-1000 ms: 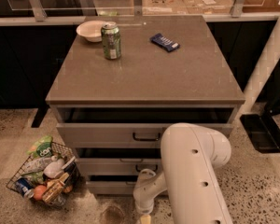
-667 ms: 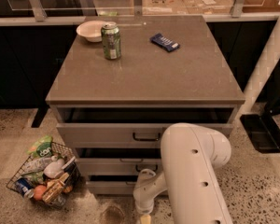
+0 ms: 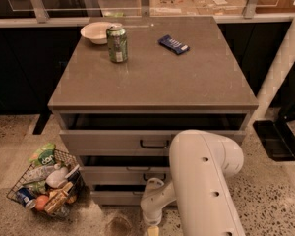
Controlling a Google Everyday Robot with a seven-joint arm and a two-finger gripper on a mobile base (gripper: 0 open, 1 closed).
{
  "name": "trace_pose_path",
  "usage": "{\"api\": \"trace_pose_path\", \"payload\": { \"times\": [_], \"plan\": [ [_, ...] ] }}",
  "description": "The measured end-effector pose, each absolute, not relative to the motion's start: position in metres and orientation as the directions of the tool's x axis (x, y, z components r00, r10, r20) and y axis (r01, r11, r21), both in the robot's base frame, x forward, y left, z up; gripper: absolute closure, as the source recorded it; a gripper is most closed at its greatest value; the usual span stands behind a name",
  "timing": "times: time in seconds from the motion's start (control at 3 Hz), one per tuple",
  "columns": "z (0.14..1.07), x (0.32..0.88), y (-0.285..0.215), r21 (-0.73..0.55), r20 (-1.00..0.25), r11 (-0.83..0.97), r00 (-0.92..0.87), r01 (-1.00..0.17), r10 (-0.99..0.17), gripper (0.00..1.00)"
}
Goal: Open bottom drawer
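Hanging low before bottom drawer (image 3: pixel 115 197): pincer (image 3: pixel 152 228) | grip: cannot tell | can (image 3: pixel 117 44) label unreadable

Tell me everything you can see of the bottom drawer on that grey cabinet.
The bottom drawer is the lowest of three flat grey fronts, just above the speckled floor. A dark slit above it suggests it stands slightly out. Only its left part shows; the white arm hides the rest, part of the handle included. The gripper hangs before it at the picture's lower edge; contact cannot be told.

The gripper (image 3: pixel 152 229), before the bottom drawer (image 3: pixel 113 197), runs off the lower edge.
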State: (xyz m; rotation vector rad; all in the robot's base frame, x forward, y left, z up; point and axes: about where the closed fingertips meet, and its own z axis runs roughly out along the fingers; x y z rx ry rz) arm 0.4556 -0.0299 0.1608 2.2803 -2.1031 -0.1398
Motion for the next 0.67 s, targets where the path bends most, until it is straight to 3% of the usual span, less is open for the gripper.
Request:
{"api": "trace_pose_path", "payload": {
  "times": [0.33,0.67],
  "plan": [
    [0.1608,0.4556,-0.0299,0.088,-0.041,-0.082,0.079,-0.993,-0.996,0.16],
    [0.1617,0.4556,-0.0299,0.088,-0.041,-0.082,0.079,-0.993,-0.996,0.40]
  ]
}}
